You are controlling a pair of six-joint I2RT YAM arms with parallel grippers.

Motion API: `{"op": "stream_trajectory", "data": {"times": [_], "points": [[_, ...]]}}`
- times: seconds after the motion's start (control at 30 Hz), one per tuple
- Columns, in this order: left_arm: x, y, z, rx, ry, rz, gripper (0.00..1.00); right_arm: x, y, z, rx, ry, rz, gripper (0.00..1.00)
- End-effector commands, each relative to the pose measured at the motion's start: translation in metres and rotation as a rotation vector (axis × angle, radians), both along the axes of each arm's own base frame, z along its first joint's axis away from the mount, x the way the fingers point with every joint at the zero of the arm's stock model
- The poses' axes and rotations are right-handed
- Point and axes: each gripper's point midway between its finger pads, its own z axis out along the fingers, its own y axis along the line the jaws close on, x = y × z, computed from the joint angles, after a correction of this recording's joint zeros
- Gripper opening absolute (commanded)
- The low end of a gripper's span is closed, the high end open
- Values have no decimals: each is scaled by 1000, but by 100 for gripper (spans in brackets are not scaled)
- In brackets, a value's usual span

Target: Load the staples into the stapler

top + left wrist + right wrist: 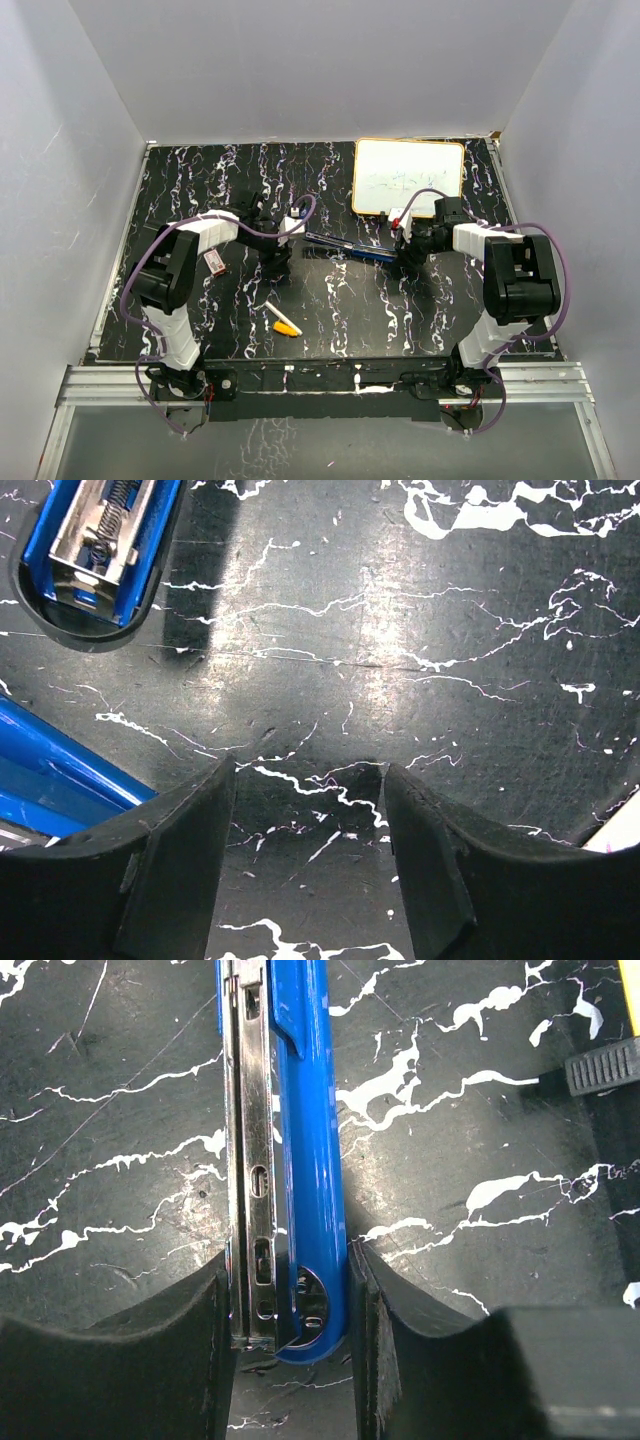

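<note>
The blue stapler (pixel 345 247) lies opened out on the black marbled table, between the two arms. My right gripper (pixel 288 1300) is shut on its rear end, pinching the blue body (pixel 312 1160) and the metal channel (pixel 250 1160) side by side. My left gripper (pixel 305 810) stands open over bare table with nothing between its fingers. The stapler's open magazine end (pixel 95 550), with its spring showing, lies beyond it at the upper left. The small red-and-white box of staples (pixel 213 262) sits on the near side of the left forearm. I see no loose staple strip.
A yellow-and-white marker (pixel 284 320) lies on the near middle of the table. A yellow-framed whiteboard (pixel 408 177) rests at the back right, just behind the right gripper (pixel 405 250). A black ribbed object (pixel 600 1065) lies close to the stapler's right.
</note>
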Motion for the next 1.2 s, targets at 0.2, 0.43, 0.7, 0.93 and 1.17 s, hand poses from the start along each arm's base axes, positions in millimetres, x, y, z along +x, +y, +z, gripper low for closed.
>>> {"op": "stream_trajectory", "data": {"times": [0.2,0.43,0.7,0.93,1.17], "points": [[10,-3,65,-39,-18,123,66,-74,-46,-58,-256,329,-96,41],[19,4,111,-36,-118,190,70,-74,-46,-59,-253,364,-147,61],[46,22,123,31,-229,346,71,-64,-50,-50,-268,332,-178,69],[89,37,105,80,-193,628,83,-45,-45,-5,-207,210,-263,76],[112,12,81,38,-80,706,83,-26,-27,62,-79,87,-332,85]]}}
